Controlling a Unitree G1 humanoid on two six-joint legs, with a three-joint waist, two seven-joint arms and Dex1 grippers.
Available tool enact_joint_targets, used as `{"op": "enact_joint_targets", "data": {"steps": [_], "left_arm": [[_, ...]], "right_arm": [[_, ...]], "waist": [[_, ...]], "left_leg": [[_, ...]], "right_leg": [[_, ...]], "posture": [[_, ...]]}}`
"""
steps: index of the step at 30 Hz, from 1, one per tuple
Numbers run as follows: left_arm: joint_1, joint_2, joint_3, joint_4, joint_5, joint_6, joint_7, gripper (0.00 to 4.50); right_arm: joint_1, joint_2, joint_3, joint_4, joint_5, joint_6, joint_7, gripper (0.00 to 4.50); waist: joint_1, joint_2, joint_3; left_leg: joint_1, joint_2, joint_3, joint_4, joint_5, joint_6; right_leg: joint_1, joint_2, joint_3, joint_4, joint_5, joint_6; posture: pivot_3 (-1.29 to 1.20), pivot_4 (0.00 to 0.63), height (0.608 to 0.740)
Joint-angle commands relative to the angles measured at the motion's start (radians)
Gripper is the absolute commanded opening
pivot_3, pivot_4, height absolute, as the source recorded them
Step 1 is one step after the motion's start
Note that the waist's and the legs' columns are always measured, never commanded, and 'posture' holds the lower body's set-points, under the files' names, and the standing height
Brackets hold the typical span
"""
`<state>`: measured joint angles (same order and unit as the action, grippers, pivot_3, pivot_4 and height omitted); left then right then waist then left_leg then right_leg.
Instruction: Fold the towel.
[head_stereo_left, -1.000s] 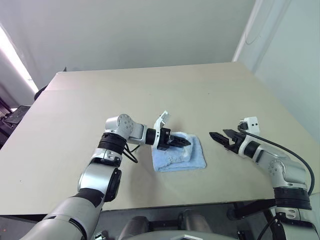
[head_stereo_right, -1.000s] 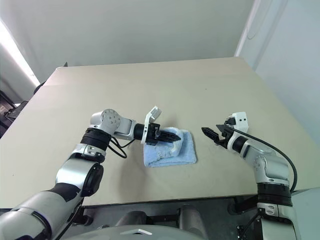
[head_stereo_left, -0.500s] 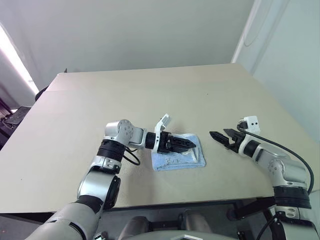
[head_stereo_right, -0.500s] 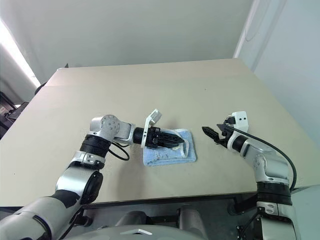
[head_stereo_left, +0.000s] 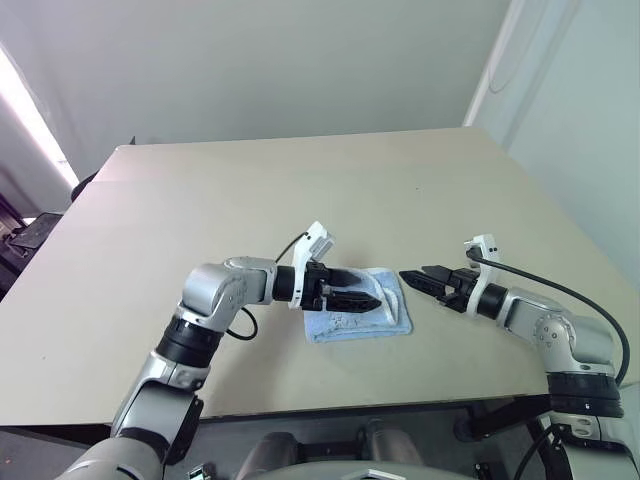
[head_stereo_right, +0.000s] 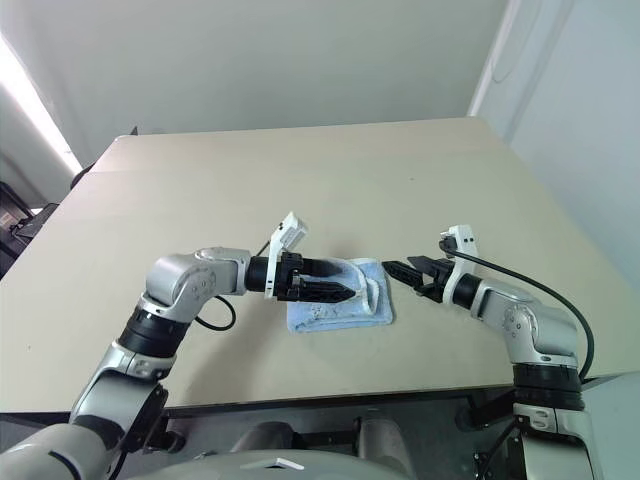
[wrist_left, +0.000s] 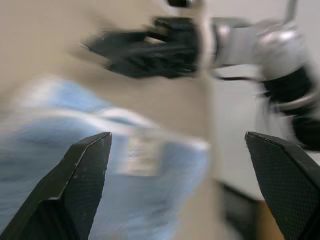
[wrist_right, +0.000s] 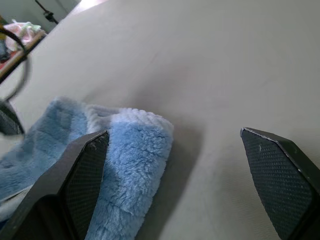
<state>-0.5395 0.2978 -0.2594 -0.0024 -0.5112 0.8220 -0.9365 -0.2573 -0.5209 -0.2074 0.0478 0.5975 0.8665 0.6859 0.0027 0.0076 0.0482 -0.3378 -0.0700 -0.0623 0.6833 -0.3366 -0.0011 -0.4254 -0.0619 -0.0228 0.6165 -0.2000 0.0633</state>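
The towel lies folded into a small blue bundle on the table, near the table's front edge and roughly midway between its left and right sides. Its top layer is bunched and rumpled in the half toward the right arm, while the part toward the left arm lies flatter; the towel's right edge is a thick rounded fold that the right wrist view shows resting on the table surface. A pale band of edging crosses the cloth in the left wrist view.

The left gripper reaches in over the towel from the towel's left side, pointing across it toward the right arm. Its two black fingers stand wide apart and hold nothing, with the towel showing between them; they hang close over the top layer, and whether they touch the cloth cannot be told.

The right gripper is just beside the towel's right edge, pointing back toward the towel and the left gripper. Its fingers are also spread wide and empty, and bare table lies between them next to the towel's rounded fold. The two grippers face each other across the towel's right half, near but apart.
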Motion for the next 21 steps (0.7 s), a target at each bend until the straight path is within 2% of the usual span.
{"op": "enact_joint_targets", "data": {"steps": [1,6,13,17,21], "left_arm": [[0.019,-0.027,-0.034,0.057,0.139,-0.367,-0.027,4.50],[0.039,-0.125,-0.074,0.298,0.239,-0.633,-0.037,4.50],[0.047,-0.238,-0.104,0.622,0.347,-0.855,-0.035,4.50],[0.010,-0.276,-0.065,0.756,0.373,-0.950,-0.001,4.50],[-0.019,-0.298,0.004,0.782,0.326,-0.976,-0.030,4.50]], "right_arm": [[-0.044,0.012,-0.013,0.029,-0.024,-0.044,-0.036,4.39],[-0.077,0.004,-0.062,0.057,-0.009,-0.045,-0.055,4.39],[-0.072,-0.004,-0.088,0.051,-0.007,-0.034,-0.068,4.39],[-0.050,-0.001,-0.124,0.007,0.023,-0.046,-0.055,4.39],[-0.024,-0.013,-0.139,-0.036,0.069,-0.014,-0.027,4.39]], "waist": [[0.012,0.000,0.000],[0.037,0.001,0.000],[0.040,0.001,-0.001],[0.047,0.002,-0.004],[0.045,0.002,-0.003]], "left_leg": [[0.000,0.000,0.001,0.000,0.000,0.000],[0.000,0.000,0.002,0.000,0.000,0.002],[-0.001,0.000,0.002,0.000,-0.001,0.005],[0.001,-0.001,0.002,0.001,0.000,0.007],[0.006,-0.001,0.002,0.001,0.000,0.008]], "right_leg": [[0.000,0.000,0.001,-0.001,0.000,-0.002],[0.000,0.001,0.001,-0.002,0.000,-0.002],[0.001,0.002,0.001,-0.003,0.001,0.000],[0.006,0.001,0.000,-0.004,0.001,0.003],[0.017,0.001,-0.002,-0.007,-0.001,0.007]], "posture": [[0.00,0.000,0.740],[0.00,0.000,0.740],[0.00,0.000,0.740],[0.00,0.000,0.740],[0.00,0.000,0.740]]}}
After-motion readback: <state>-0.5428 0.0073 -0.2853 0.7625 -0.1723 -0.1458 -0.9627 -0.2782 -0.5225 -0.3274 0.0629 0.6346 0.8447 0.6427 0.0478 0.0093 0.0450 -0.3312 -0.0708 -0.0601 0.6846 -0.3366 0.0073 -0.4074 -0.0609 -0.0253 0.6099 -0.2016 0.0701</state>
